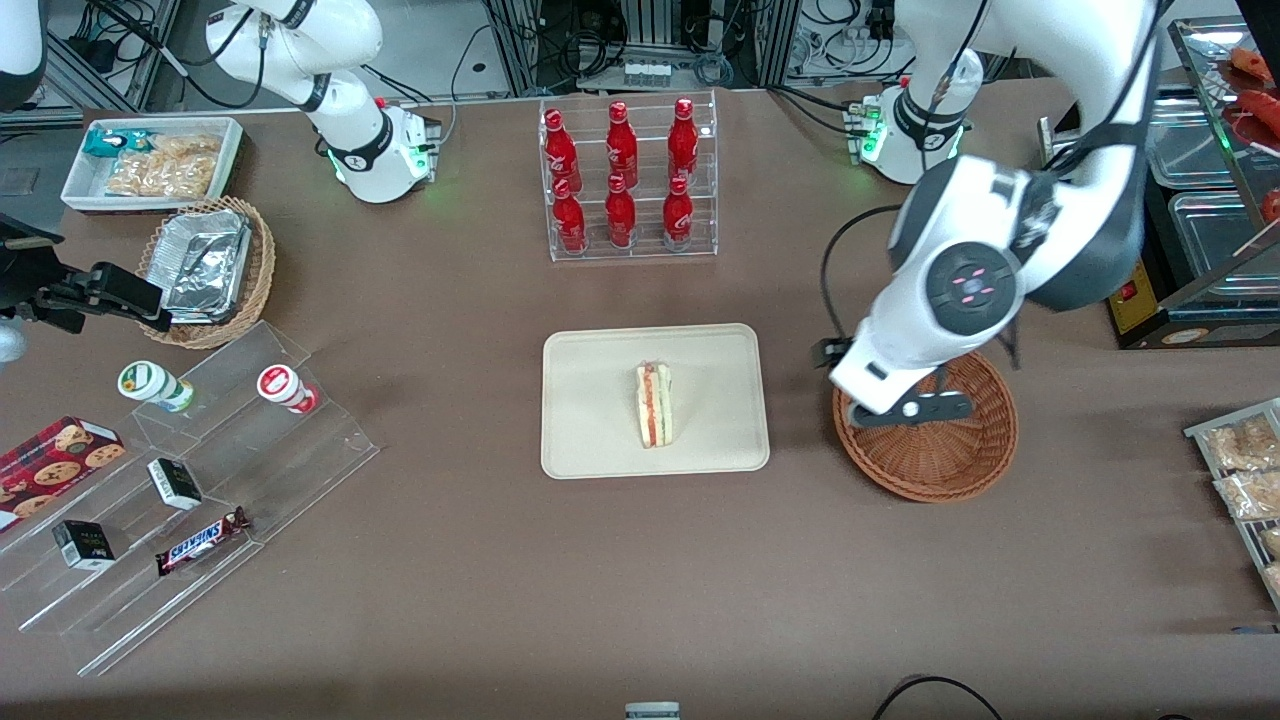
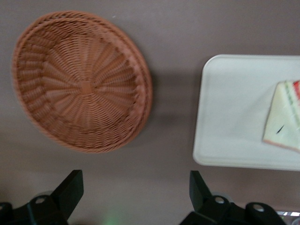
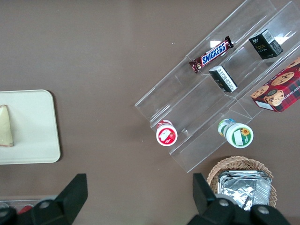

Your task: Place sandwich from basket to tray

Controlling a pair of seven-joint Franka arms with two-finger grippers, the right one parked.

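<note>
The sandwich (image 1: 655,404) (image 2: 285,115) (image 3: 4,126) lies on the cream tray (image 1: 600,440) (image 2: 229,117) (image 3: 33,126), a pale wedge with red and green filling along its cut edge. The reddish-brown woven basket (image 1: 940,465) (image 2: 82,79) stands beside the tray toward the working arm's end, with nothing in it. My left gripper (image 1: 912,408) (image 2: 135,180) hangs above the basket's rim on the side nearest the tray. It is open, and only bare brown tabletop shows between its fingers.
A clear rack of red bottles (image 1: 628,180) stands farther from the front camera than the tray. Toward the parked arm's end are a stepped acrylic shelf (image 1: 200,480) with snacks, a tan basket of foil containers (image 1: 208,270) and a white bin (image 1: 150,160). Snack packets (image 1: 1245,460) lie at the working arm's end.
</note>
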